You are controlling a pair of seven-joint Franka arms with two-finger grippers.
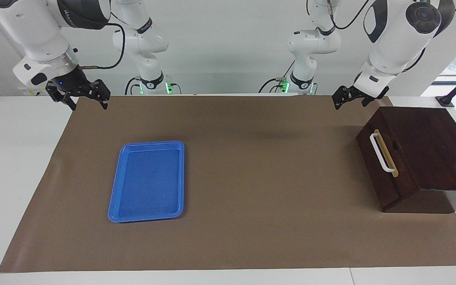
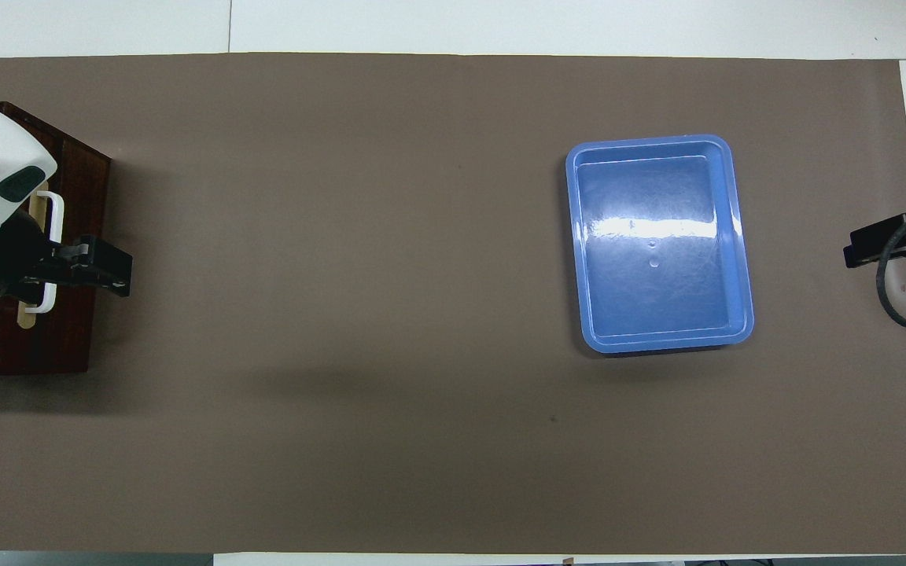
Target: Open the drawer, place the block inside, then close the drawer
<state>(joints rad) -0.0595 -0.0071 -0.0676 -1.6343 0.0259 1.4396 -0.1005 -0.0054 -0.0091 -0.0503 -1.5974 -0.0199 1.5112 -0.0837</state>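
The dark brown wooden drawer (image 1: 422, 150) stands at the left arm's end of the table, shut, with its white bar handle (image 1: 380, 152) facing the middle of the table. It also shows in the overhead view (image 2: 68, 338). The yellow block is out of view. My left gripper (image 1: 350, 103) hangs in the air, open and empty, over the drawer's front edge by the handle (image 2: 56, 212), as the overhead view (image 2: 119, 271) shows. My right gripper (image 1: 86, 103) is open and empty, raised over the mat's edge at the right arm's end, and the arm waits there.
An empty flat blue tray (image 1: 149, 180) lies on the brown mat (image 1: 251, 178) toward the right arm's end. It also shows in the overhead view (image 2: 657, 244). White table shows around the mat.
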